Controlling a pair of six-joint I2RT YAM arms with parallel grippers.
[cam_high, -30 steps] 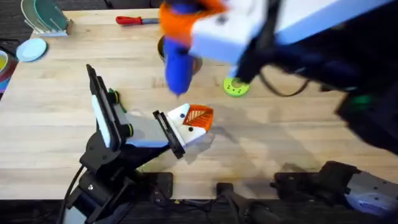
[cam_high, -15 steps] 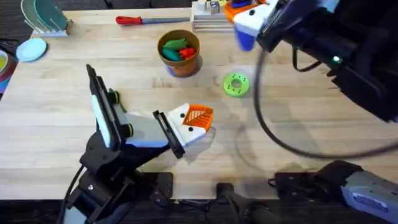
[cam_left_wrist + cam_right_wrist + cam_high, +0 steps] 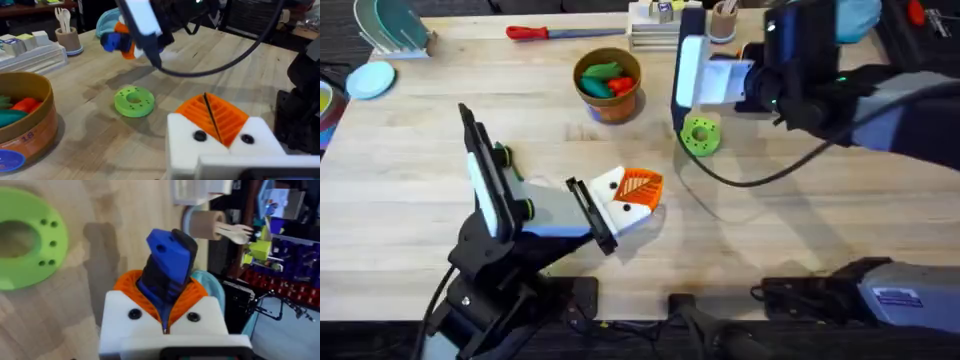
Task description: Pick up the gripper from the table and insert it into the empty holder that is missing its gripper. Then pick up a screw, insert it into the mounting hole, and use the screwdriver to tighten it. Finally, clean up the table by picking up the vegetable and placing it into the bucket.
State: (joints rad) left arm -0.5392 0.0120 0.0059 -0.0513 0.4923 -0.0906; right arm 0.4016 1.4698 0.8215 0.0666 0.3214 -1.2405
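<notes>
Clamping the screwdriver (image 3: pixel 167 270), the right claw (image 3: pixel 165 312) hovers at the worktop's (image 3: pixel 410 200) one o'clock. It looks rigid, chunky, smooth: grip mid-body. Left claw (image 3: pixel 632 196) rests clenched at centre; vegetable (image 3: pixel 601 71) sits in the bucket (image 3: pixel 612 102).

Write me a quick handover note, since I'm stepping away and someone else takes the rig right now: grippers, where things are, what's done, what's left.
Right gripper: shut on the blue screwdriver, held above the table near the lime-green disc.
Left gripper: resting low on the table, both orange tips in place and closed together, holding nothing.
Bucket: at the far middle, with the green vegetable and red pieces already inside.
Done, apparently: tip fitted, vegetable binned.
Left: set the screwdriver down. Whether the screw is tight cannot be judged.
</notes>
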